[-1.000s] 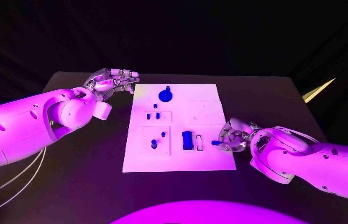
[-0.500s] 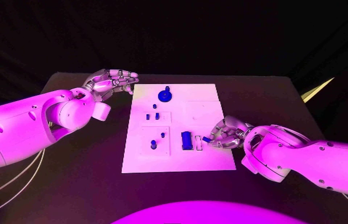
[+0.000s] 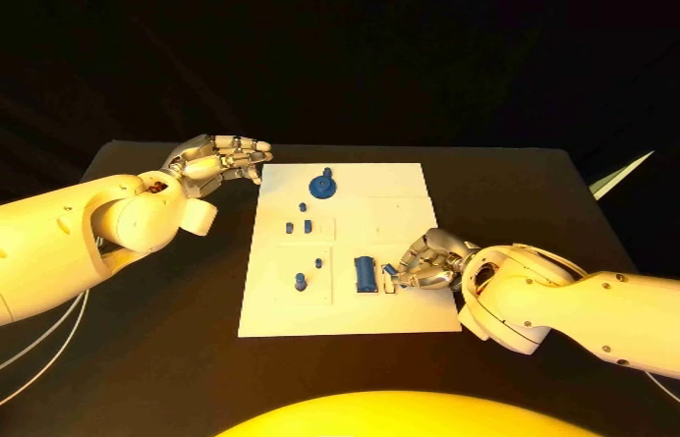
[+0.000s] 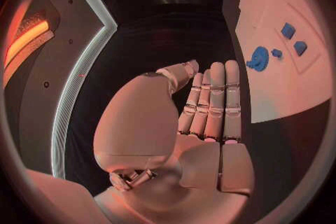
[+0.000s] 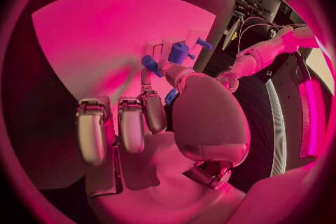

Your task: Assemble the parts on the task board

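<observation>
Black cloth covers the table [image 3: 170, 358], and the white task board [image 3: 404, 187] is laid at its middle; a round blue knob [image 3: 324, 186] is seen on the board toward twelve o'clock, two small blue pegs [image 3: 299, 227] sit nearer the centre, one more peg [image 3: 301, 281] lies toward seven o'clock, and an upright blue block [image 3: 366, 274] stands toward six o'clock, just beside a narrow slot.

Off the board's corner at ten o'clock the left hand [image 3: 220, 160] is held above the table; its fingers [image 4: 213, 102] are laid straight and close together, partly curled toward the palm, and nothing is gripped in them.

At the board's edge toward five o'clock the right hand [image 3: 429, 260] is placed over the plate, just beside the blue block; a small blue part [image 5: 171, 96] is seen between its thumb and the tip of a finger, apparently pinched, while the other fingers [image 5: 131, 123] are hung apart and loose; whether the part is touching the board cannot be told.
</observation>
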Controlling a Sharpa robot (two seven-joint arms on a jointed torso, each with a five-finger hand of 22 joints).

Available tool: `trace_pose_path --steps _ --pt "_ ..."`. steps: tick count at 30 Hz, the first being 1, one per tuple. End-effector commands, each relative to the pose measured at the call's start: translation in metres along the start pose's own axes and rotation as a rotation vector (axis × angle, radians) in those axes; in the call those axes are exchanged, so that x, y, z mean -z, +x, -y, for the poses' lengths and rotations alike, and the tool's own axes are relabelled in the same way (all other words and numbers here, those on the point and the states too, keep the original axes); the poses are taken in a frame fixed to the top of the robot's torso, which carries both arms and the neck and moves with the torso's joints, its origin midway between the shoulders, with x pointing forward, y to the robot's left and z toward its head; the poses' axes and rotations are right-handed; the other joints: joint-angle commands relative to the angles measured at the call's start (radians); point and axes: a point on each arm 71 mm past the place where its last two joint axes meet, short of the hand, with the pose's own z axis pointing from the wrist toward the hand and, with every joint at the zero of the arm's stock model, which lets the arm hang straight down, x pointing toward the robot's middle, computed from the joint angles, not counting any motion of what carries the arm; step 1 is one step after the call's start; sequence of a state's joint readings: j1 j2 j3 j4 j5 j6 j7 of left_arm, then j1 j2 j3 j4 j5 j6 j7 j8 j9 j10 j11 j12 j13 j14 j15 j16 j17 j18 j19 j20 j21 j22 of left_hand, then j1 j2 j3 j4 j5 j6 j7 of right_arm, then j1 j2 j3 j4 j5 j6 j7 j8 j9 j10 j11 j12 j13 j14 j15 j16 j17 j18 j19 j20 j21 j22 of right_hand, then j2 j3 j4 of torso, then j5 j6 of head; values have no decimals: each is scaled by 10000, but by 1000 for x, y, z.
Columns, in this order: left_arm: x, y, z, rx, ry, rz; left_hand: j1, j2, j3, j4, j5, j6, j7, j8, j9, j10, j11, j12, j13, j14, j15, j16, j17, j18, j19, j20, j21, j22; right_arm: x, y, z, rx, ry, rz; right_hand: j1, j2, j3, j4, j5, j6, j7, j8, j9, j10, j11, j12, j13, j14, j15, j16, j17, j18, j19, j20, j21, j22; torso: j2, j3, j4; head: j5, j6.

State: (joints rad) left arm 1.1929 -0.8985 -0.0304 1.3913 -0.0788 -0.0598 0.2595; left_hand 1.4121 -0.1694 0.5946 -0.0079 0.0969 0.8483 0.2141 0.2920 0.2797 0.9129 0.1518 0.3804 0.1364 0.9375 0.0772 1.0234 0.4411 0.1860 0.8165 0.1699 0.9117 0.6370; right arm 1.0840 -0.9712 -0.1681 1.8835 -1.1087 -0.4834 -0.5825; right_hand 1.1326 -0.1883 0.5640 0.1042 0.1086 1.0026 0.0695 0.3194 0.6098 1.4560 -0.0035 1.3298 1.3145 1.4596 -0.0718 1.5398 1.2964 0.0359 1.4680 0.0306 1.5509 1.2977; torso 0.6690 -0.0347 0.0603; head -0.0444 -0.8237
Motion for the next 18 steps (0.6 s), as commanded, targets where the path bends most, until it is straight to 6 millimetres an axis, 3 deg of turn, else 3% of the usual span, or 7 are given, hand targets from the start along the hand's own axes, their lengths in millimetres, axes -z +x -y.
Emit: trace_pose_path --steps 1,4,10,18 --pt "0 2 0 29 6 -87 -77 125 -77 122 191 -120 34 31 187 -158 36 121 -101 -68 21 -132 -77 -14 65 7 -92 -96 -1 2 -2 64 1 -98 -424 157 446 144 270 244 -53 286 315 317 -86 -38 1391 1031 -48 107 2366 -359 1028 -18 199 2731 -3 3 17 -6 -24" --pt "0 2 0 31 -5 -92 -77 125 -77 122 191 -120 34 31 187 -158 36 121 -101 -68 21 -132 -77 -14 65 7 -92 -96 -3 4 -3 145 8 -195 -673 141 417 241 269 282 -56 287 316 320 -88 -44 1390 1031 -48 106 2364 -359 1028 -16 199 2731 2 5 15 -12 -33" --pt "0 2 0 33 -18 -98 -77 125 -77 122 191 -120 34 31 187 -158 36 121 -101 -68 21 -132 -77 -14 65 7 -92 -96 -4 7 -4 303 -15 -441 -1241 -131 223 421 266 471 -111 376 348 332 -127 -48 1391 1033 -75 111 2375 -359 1028 -29 199 2731 -9 -4 -3 3 -54" --pt "0 2 0 36 -44 -117 -77 125 -77 122 191 -120 34 31 187 -158 36 121 -101 -68 21 -132 -77 -14 65 7 -92 -96 -5 7 -4 344 -9 -386 -1273 -124 221 435 271 494 -120 390 353 342 -133 -23 1403 1036 -79 120 2390 -359 1028 -32 199 2731 -13 -2 5 7 -50"
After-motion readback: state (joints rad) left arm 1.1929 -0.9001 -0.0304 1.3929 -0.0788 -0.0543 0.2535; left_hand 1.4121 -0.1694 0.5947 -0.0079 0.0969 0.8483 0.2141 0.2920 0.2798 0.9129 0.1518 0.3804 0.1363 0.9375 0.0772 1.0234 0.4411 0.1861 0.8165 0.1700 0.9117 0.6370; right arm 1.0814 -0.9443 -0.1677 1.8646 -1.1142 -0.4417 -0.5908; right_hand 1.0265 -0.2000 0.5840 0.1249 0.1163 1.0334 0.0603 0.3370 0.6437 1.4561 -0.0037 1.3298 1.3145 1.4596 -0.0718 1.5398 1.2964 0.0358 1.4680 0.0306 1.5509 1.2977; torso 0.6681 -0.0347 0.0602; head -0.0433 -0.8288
